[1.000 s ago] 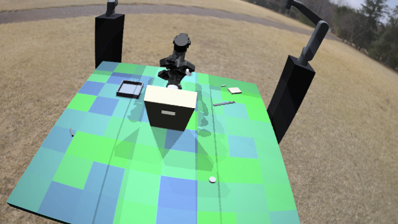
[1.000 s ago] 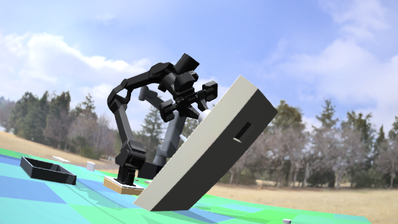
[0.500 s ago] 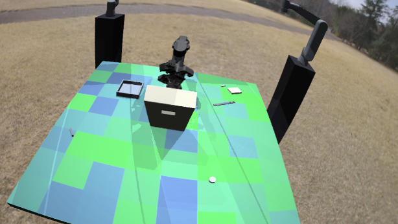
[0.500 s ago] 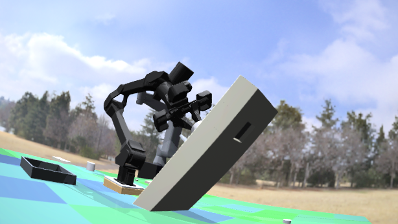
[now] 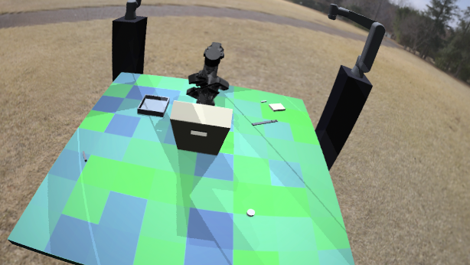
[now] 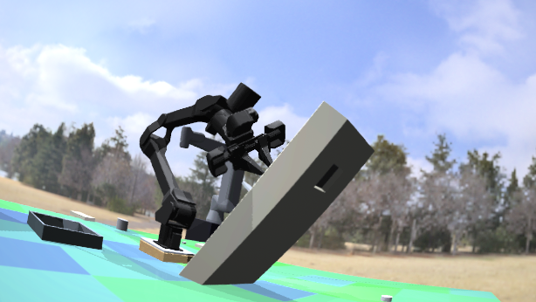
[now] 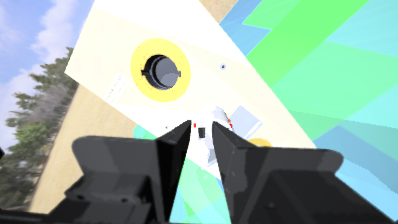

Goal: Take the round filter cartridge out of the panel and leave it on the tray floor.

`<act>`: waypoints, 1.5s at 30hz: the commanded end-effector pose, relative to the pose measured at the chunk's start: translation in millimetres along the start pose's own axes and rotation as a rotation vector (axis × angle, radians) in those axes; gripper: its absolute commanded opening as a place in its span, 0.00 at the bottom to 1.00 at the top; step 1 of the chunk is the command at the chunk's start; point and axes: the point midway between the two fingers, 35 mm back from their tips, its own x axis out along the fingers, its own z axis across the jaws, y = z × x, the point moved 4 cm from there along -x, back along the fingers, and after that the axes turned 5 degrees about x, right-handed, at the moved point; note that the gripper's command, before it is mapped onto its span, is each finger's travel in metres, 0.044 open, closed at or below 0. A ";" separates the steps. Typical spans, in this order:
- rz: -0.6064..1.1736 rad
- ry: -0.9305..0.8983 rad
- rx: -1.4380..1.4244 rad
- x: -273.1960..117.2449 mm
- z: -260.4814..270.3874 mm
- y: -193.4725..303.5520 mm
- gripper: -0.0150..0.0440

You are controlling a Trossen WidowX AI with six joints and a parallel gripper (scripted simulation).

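Note:
The pale, tilted service panel (image 5: 200, 139) (image 6: 279, 183) (image 7: 115, 40) stands in front of the arm. In the wrist view its yellow ring (image 7: 172, 46) surrounds an empty round opening (image 7: 162, 72). The white cartridge (image 7: 216, 114), with small red marks and a dark slot, is out of the opening, just beyond the fingertips and off-centre to the right. It blends with the pale panel; whether it touches the panel is unclear. My gripper (image 6: 267, 169) (image 7: 201, 124) is slightly open, close to the panel face, with no clear grip on the cartridge. The dark-rimmed tray (image 5: 151, 113) (image 6: 79, 236) holds nothing visible.
A pale square plate (image 5: 276, 107) and a dark bar (image 5: 264, 122) lie on the table right of the panel in the top view. A small white disc (image 5: 250, 212) lies nearer that camera. A grey cylinder (image 6: 122, 224) stands near the tray. Two other arms stand on black pedestals.

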 end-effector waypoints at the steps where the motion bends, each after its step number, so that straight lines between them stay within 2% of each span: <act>1: -0.003 -0.009 -0.005 -5.0 23.4 -15.5 0.43; 8: -0.004 -0.011 -0.005 -9.2 59.0 -39.5 0.43; 19: -0.013 -0.019 0.000 -55.7 103.6 -70.0 0.92; 21: 0.007 0.007 -0.063 -51.2 98.2 -65.7 0.83; 23: 0.069 0.073 -0.241 -39.5 82.7 -53.3 0.77; 30: 0.370 0.219 -0.861 -11.6 25.4 -8.6 0.77; 45: 0.379 0.220 -0.877 -2.9 21.5 -5.8 0.77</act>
